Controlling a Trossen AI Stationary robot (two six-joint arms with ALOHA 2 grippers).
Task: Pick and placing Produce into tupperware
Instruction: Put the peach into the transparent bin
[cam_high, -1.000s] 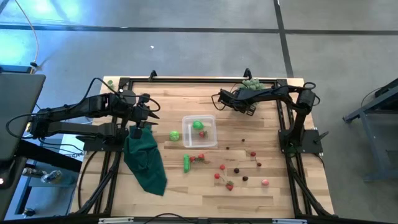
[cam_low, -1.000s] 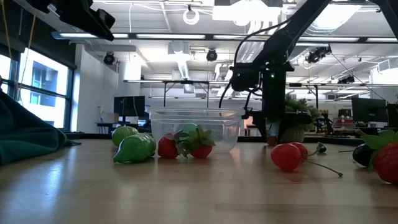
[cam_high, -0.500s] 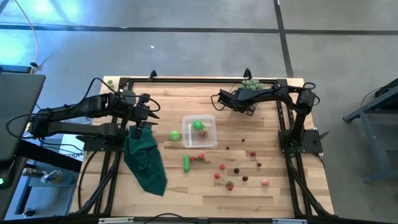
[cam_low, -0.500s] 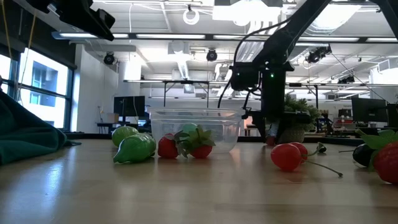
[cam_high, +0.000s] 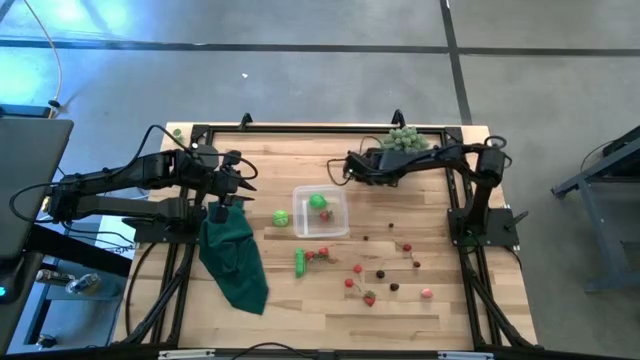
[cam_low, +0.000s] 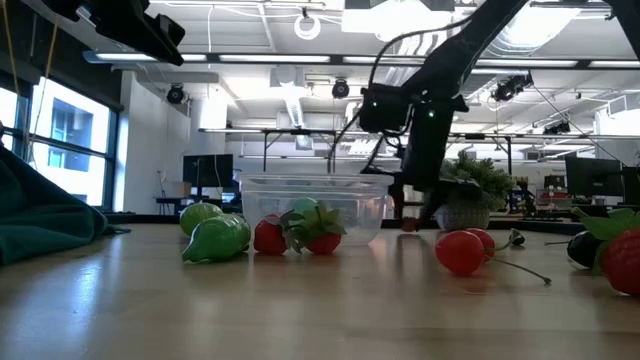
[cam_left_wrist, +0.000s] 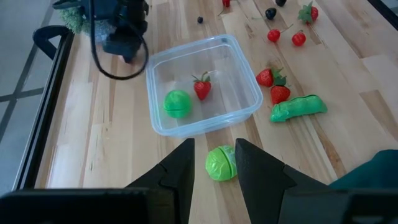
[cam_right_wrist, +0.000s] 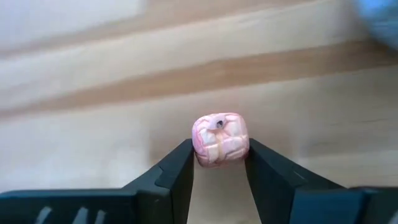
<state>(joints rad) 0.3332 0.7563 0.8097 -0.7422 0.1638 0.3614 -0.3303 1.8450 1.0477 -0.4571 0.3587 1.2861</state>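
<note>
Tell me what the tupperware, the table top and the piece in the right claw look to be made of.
Tupperware: clear glossy plastic; the wood shows through its walls.
Table top: pale wooden planks, matte, with visible grain and seams.
Pink piece in the right claw: probably moulded plastic or rubber, pale pink, with smooth segmented lobes; which of the two, the look leaves open.

no legible text, no labels, no brand marks, no numbers, no signs in any view, distant room fixtures and screens in the low view too small to read
</note>
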